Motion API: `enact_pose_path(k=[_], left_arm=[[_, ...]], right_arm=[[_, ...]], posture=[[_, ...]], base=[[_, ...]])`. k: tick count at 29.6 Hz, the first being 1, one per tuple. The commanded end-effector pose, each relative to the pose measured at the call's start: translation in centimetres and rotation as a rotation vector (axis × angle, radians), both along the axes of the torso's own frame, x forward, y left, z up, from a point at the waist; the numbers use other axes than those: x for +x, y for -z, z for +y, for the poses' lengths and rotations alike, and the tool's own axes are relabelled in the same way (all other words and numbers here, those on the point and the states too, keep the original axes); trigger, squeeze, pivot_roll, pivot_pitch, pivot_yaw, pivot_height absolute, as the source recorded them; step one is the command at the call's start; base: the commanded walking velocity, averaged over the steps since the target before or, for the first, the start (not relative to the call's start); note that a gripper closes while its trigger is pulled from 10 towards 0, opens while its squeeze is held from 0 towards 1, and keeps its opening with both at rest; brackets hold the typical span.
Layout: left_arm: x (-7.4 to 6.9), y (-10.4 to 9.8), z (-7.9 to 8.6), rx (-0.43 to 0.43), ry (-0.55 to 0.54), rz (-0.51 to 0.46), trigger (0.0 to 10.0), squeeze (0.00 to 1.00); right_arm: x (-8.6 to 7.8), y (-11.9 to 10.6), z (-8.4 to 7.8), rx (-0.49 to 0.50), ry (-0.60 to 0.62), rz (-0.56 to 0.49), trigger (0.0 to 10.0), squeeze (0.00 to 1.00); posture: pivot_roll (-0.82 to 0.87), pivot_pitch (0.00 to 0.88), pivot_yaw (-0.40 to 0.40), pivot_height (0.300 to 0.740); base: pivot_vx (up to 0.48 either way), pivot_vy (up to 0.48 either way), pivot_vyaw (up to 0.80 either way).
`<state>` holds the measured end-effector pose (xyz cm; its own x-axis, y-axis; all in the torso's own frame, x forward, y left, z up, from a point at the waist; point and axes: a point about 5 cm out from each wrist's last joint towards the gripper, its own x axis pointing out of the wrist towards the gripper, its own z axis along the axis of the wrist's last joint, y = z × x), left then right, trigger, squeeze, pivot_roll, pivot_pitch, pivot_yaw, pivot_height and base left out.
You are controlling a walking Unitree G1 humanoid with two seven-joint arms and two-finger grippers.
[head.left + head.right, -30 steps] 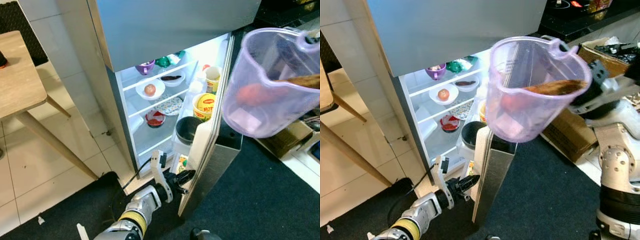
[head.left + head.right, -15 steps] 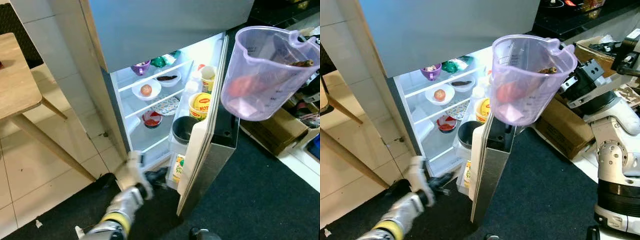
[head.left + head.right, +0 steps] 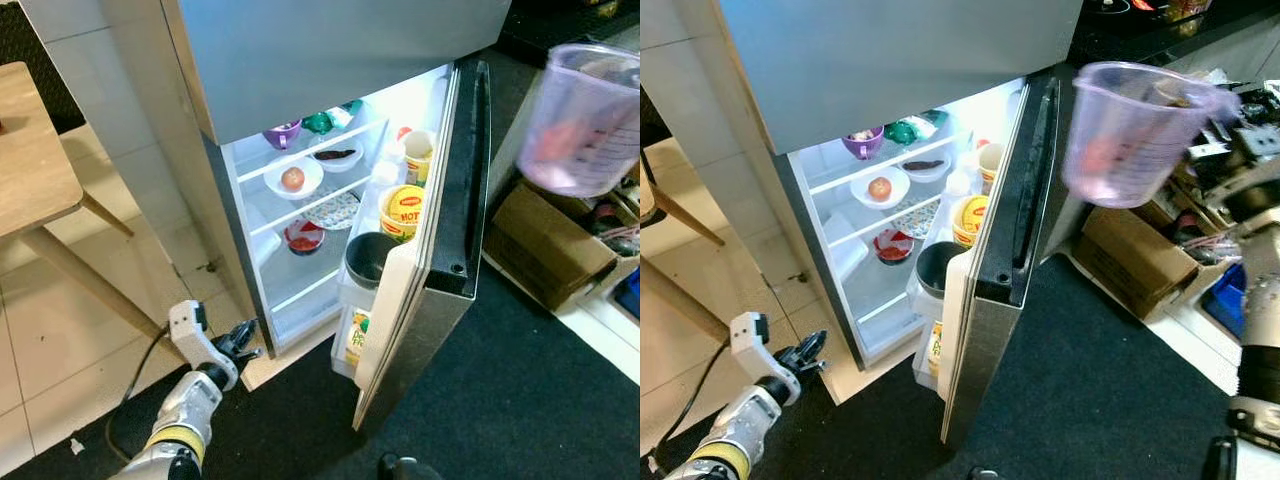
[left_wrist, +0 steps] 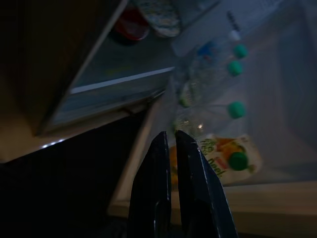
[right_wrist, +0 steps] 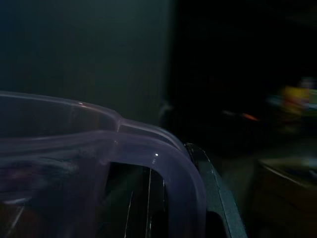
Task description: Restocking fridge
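Left eye view: you face the open fridge, its door swung out toward you. Your right gripper holds a clear purple jug up beside the door's top edge, to its right and outside the fridge. The jug is blurred; a reddish shape shows through its wall, but you cannot tell what it is. In the right wrist view the fingers close on the jug's handle, mostly hidden behind the rim in deep shade.

Your left gripper hangs low by the fridge's lower left corner, above the floor. In the left wrist view its fingers lie almost together with only a thin slit between them, holding nothing.

On the shelves you see a purple bowl, a white bowl with a red fruit, and a red-lidded dish. The door racks carry a yellow tub, a dark pot and a juice carton, partly cut off by the door edge.
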<state>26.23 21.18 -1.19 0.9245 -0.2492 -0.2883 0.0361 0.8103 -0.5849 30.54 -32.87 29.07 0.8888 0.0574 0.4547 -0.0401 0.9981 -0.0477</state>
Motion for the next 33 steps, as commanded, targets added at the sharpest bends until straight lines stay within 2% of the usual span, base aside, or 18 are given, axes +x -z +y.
enact_pose_path(k=[1, 3, 5, 7, 8, 11, 15, 18, 21, 22, 24, 33], left_arm=[[-1.0, 0.8, 0.7, 0.017, -0.032, 0.047, 10.0, 0.00], [-1.6, 1.3, 1.0, 0.025, -0.052, 0.075, 10.0, 0.00], [-1.9, 1.6, 1.1, 0.031, -0.063, 0.093, 10.0, 0.00], [-2.1, 1.7, 1.2, 0.033, -0.068, 0.100, 10.0, 0.00], [-2.3, 1.8, 1.4, 0.046, -0.075, 0.111, 10.0, 0.00], [-2.3, 1.8, 1.4, 0.052, -0.077, 0.113, 10.0, 0.00], [-2.5, 1.9, 1.5, 0.072, -0.063, 0.117, 10.0, 0.00], [-2.6, 2.0, 1.5, 0.073, -0.060, 0.120, 10.0, 0.00], [-3.1, 2.4, 1.2, 0.072, -0.041, 0.135, 10.0, 0.00], [-3.1, 2.4, 1.2, 0.072, -0.041, 0.135, 10.0, 0.00], [-3.5, 2.7, 1.1, 0.070, -0.037, 0.150, 10.0, 0.00], [-3.5, 2.7, 0.8, 0.059, -0.032, 0.146, 10.0, 0.00]], right_arm=[[-0.7, 0.2, -2.1, 0.025, 0.107, -0.008, 10.0, 0.00], [-1.2, 1.5, -4.3, 0.042, 0.219, 0.040, 10.0, 0.00], [-1.7, 3.0, -5.8, 0.048, 0.297, 0.089, 10.0, 0.00], [-1.9, 3.9, -6.3, 0.056, 0.332, 0.114, 10.0, 0.00], [-2.4, 6.3, -7.5, 0.084, 0.415, 0.196, 10.0, 0.00], [-2.7, 7.2, -7.8, 0.099, 0.440, 0.226, 10.0, 0.00], [-3.5, 11.6, -8.1, 0.165, 0.480, 0.339, 10.0, 0.00], [-3.7, 12.5, -8.1, 0.173, 0.493, 0.363, 10.0, 0.00], [-4.8, 15.4, -8.4, 0.204, 0.544, 0.447, 10.0, 0.00], [-4.8, 15.4, -8.4, 0.204, 0.544, 0.447, 10.0, 0.00], [-5.5, 17.3, -8.2, 0.220, 0.565, 0.507, 10.0, 0.00], [-5.1, 17.1, -8.1, 0.216, 0.562, 0.491, 10.0, 0.00]], posture=[[-0.01, 0.081, -0.028, 0.740], [-0.02, 0.083, -0.029, 0.740], [-0.02, 0.083, -0.029, 0.740], [-0.02, 0.083, -0.029, 0.740], [-0.02, 0.083, -0.029, 0.740], [-0.02, 0.083, -0.029, 0.740], [-0.02, 0.083, -0.029, 0.740], [-0.02, 0.083, -0.029, 0.740], [-0.01, 0.080, -0.030, 0.740], [-0.01, 0.080, -0.030, 0.740], [-0.01, 0.080, -0.030, 0.740], [-0.01, 0.079, -0.032, 0.740]], base=[[0.000, 0.000, 0.00], [0.000, 0.000, 0.00], [0.000, 0.000, 0.00], [0.000, 0.000, 0.00], [0.000, 0.000, 0.00], [0.000, 0.000, 0.00], [0.000, 0.000, 0.00], [0.000, 0.000, 0.00], [0.000, -0.124, 0.00], [0.000, -0.371, 0.00], [0.000, -0.463, 0.00], [0.000, -0.465, 0.00]])
